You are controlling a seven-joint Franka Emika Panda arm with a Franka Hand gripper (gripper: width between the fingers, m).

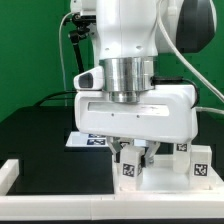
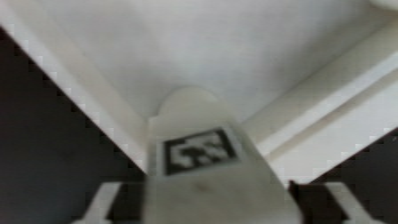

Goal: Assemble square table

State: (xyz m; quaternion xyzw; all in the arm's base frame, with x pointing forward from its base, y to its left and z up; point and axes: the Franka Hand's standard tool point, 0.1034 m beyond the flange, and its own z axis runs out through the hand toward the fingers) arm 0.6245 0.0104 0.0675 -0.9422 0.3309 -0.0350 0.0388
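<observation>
Exterior view
Arm: one Franka arm hung low over the near edge of the black table (image 1: 40,140), its broad white wrist block filling the middle of the picture.
Gripper (image 1: 138,158): one, pointing down, its two fingers on either side of a tagged leg (image 1: 131,165).
Legs counted: two tagged white blocks showed plainly, the one at the fingers and a second leg (image 1: 200,163) standing at the exterior view's right; a third tagged piece (image 1: 182,148) peeked out behind, too hidden to name.
Marker board (image 1: 88,141): one flat tagged strip lay on the table behind the gripper.
Border rail (image 1: 50,190): one low white rail ran along the front.

Wrist view
Leg (image 2: 201,150): one, centred between the fingers, one black-and-white tag facing the camera, rounded end pointing away.
Fingers (image 2: 103,203): two, seen as pale blurs close on each side of the leg; about half spread, and whether they pressed the leg I could not tell.
Tabletop (image 2: 231,50): one large white panel with a raised rim lay beyond the leg, over the dark table.
</observation>
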